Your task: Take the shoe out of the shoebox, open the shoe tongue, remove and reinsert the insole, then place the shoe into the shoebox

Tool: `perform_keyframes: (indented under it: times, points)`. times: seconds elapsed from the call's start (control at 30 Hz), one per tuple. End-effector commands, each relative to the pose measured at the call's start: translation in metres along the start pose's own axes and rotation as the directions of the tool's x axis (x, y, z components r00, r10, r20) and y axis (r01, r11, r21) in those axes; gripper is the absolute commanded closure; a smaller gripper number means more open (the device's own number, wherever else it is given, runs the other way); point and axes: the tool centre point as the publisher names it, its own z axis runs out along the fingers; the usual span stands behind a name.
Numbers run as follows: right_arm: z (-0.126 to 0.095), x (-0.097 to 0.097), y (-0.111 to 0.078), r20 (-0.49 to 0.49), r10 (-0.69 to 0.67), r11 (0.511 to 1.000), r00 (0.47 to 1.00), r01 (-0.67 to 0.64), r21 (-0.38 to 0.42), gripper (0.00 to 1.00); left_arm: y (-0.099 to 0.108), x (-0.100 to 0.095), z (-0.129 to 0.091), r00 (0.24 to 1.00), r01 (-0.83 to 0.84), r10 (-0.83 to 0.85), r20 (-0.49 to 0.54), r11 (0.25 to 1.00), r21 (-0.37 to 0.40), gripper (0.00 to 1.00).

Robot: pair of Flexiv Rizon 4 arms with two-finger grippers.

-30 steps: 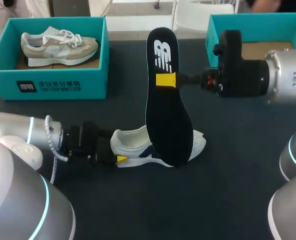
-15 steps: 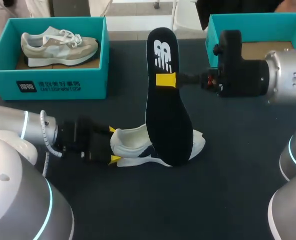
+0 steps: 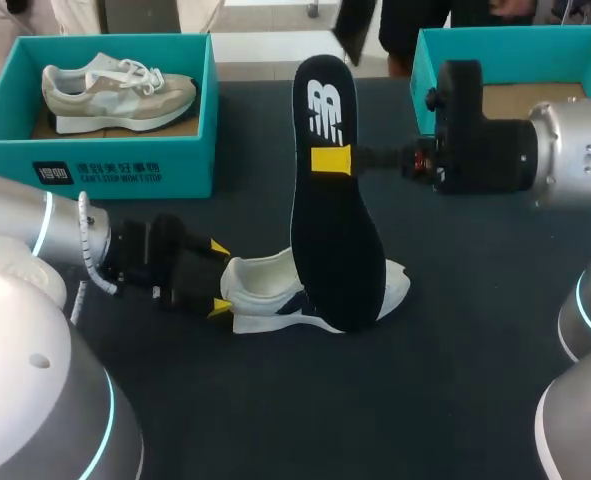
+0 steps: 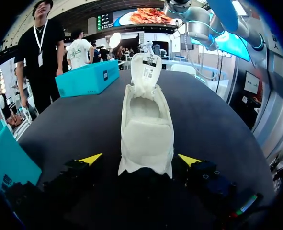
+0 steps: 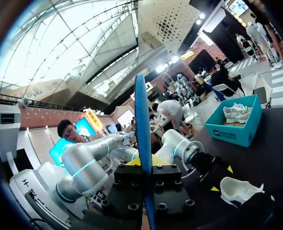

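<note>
Teal shoebox (image 3: 95,170) holding beige sneaker (image 3: 115,92)

insole (image 3: 335,240): black, white logo | shoe (image 3: 260,285): white, navy side mark | shoebox (image 3: 535,55): teal | table (image 3: 455,380): black

The left gripper (image 4: 140,159) is sitting wide open, its yellow fingertips (image 4: 91,159) flanking the heel of the white shoe (image 4: 146,129) without touching it. The shoe is lying on the dark table (image 4: 213,120), stretching away toward twelve o'clock, its tongue (image 4: 146,67) standing up at the far end. A teal shoebox (image 4: 88,79) is sitting off at eleven o'clock, and a second teal box (image 4: 7,165) is showing a corner at nine.
</note>
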Motion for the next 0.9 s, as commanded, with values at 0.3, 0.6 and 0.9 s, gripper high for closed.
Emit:
perform_keyframes:
  times: [0.3, 0.6, 0.9]
  points:
    - [0.006, -0.001, 0.002, 0.002, 0.002, 1.0, 1.0, -0.002, 0.002, 1.0, -0.018, -0.01, -0.012, 0.998, -0.061, 0.065, 0.003, 0.948, -0.313, 0.0]
    - [0.006, -0.001, 0.002, 0.002, 0.002, 1.0, 1.0, -0.002, 0.002, 1.0, -0.031, -0.006, -0.014, 0.992, -0.112, 0.124, -0.005, 0.876, -0.468, 0.0]
    - [0.006, -0.001, 0.002, 0.002, 0.002, 1.0, 1.0, -0.002, 0.002, 1.0, -0.031, 0.0, -0.012, 0.973, -0.15, 0.222, 0.068, 0.825, -0.544, 0.0]
